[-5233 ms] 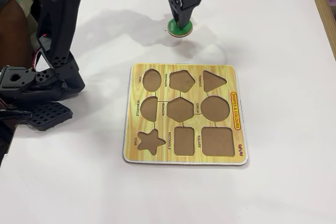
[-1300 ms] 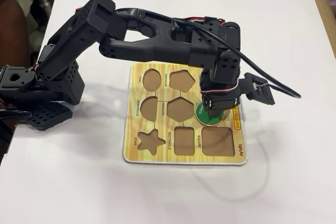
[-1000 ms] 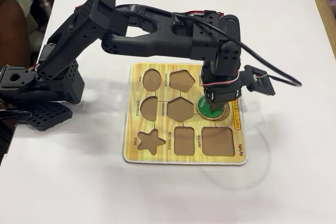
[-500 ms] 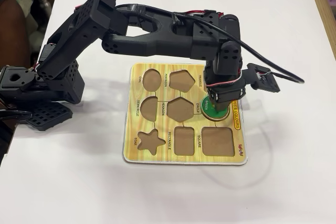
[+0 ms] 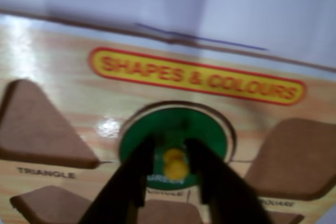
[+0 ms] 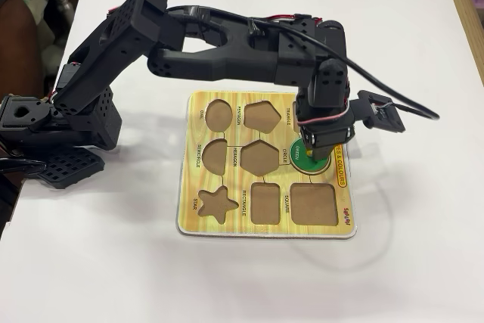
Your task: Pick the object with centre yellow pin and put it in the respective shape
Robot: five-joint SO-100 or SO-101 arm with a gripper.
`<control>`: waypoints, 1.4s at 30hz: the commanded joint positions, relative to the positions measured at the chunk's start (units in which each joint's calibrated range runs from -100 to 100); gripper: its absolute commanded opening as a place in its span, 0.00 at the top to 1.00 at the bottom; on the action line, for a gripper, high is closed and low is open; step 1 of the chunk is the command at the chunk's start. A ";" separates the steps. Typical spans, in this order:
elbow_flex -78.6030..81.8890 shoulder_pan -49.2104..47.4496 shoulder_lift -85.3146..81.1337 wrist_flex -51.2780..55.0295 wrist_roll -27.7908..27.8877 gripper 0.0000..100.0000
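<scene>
Glossy wood-grain puzzle board (image 5: 63, 66) with matt brown fibrous cutouts (image 5: 42, 124); the hand (image 5: 170, 174) looks matt black plastic.

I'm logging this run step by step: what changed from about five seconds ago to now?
The claw carried the flat green disc with the yellow centre knob from the bare white table beyond the board to the round circle cutout of the yellow wood-grain puzzle board, where it now sits, the knob between the claw's fingers. The board stayed put; the other cutouts stayed empty.

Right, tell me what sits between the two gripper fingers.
In the wrist view, the yellow knob of the green disc sits between the gripper fingers, and the disc lies in the circle cutout.
</scene>
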 commanded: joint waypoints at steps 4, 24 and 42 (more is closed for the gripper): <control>-1.17 -1.41 -3.41 -0.86 0.26 0.85; -0.99 -1.70 -16.55 0.01 -0.26 0.84; 26.35 -0.33 -43.32 -0.94 -3.87 0.85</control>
